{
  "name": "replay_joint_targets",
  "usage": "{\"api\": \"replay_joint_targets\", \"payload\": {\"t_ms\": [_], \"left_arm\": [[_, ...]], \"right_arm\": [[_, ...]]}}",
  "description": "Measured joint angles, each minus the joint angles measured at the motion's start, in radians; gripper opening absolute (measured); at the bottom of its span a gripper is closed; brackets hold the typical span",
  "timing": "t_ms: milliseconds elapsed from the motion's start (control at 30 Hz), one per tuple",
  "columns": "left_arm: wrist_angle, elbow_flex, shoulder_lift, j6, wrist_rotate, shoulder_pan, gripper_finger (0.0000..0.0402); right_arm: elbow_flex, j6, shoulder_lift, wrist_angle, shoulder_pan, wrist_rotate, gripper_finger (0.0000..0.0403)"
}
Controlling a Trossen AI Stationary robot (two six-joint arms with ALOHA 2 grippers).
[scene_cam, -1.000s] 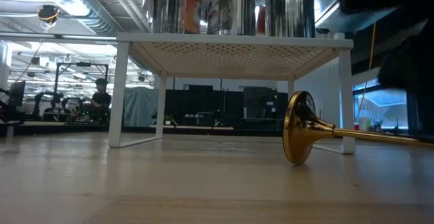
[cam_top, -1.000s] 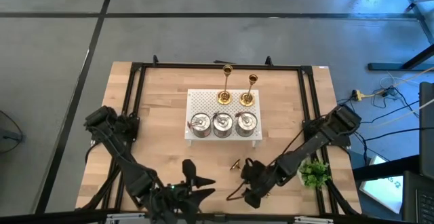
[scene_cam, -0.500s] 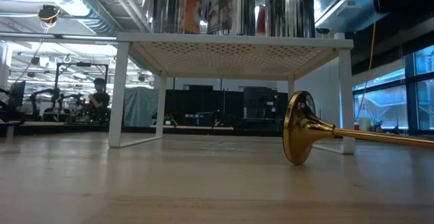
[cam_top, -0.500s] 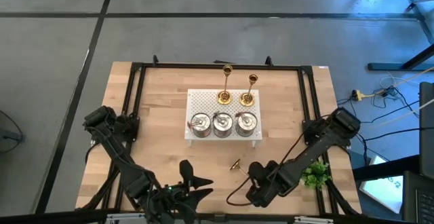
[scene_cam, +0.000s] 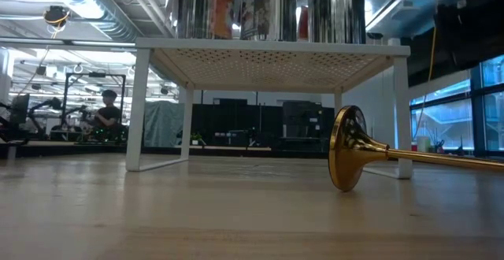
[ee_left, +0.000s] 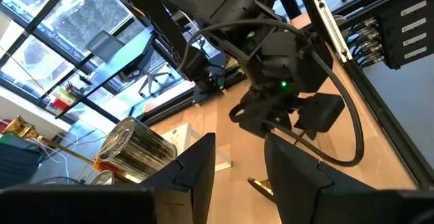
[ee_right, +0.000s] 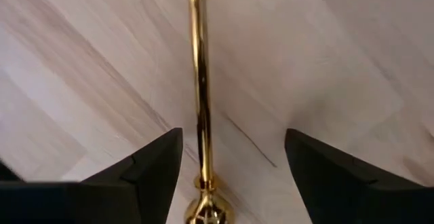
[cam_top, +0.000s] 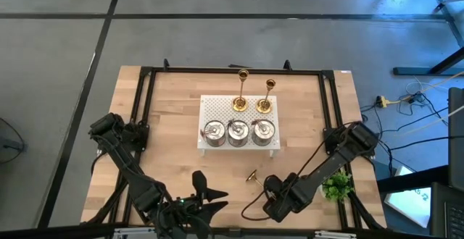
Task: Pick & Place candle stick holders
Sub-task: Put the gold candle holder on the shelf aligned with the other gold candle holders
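A gold candlestick lies on its side on the table, with its flared base point(cam_top: 252, 175) toward the stand and its stem point(scene_cam: 441, 159) running toward my right gripper point(cam_top: 271, 190). That gripper is open above it, pointing down. In the right wrist view the stem point(ee_right: 197, 81) runs between the two fingers, nearer one of them, and I see no touch. Two gold candlesticks point(cam_top: 240, 103) point(cam_top: 265, 105) and three silver holders point(cam_top: 238, 132) stand upright on the white perforated stand point(cam_top: 206, 112). My left gripper point(cam_top: 208, 193) is open and empty near the table's near edge.
A small green plant point(cam_top: 335, 186) stands by the table's right edge, beside my right arm. A black frame point(cam_top: 141, 94) runs around the tabletop. Bare wood lies to the left of the stand and between the stand and the near edge. A person point(scene_cam: 106, 112) sits in the room far behind.
My right arm has drawn back a little toward the table's near right, and its dark bulk has left the right side of the low view. The lying candlestick has stayed where it was.
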Motion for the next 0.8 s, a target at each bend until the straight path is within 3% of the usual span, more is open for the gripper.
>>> {"api": "replay_joint_targets", "payload": {"t_ms": [100,200,433,633,800], "left_arm": [[0.000,0.000,0.000,0.000,0.001,0.000,0.0123],[0.000,0.000,0.000,0.000,0.001,0.000,0.0123],[0.000,0.000,0.001,-0.007,0.043,0.000,0.0123],[0.019,0.000,0.001,-0.007,-0.021,-0.007,0.0123],[0.085,0.000,-0.006,0.015,-0.145,-0.039,0.0123]], "right_arm": [[0.000,0.020,0.004,0.001,0.000,-0.003,0.0239],[0.000,0.035,0.003,0.002,0.000,-0.003,0.0191],[0.000,0.018,0.003,0.054,0.002,0.021,0.0023],[0.050,-0.031,0.003,0.051,0.012,0.091,0.0016],[0.185,-0.154,0.003,-0.015,0.034,0.255,0.0016]]}}
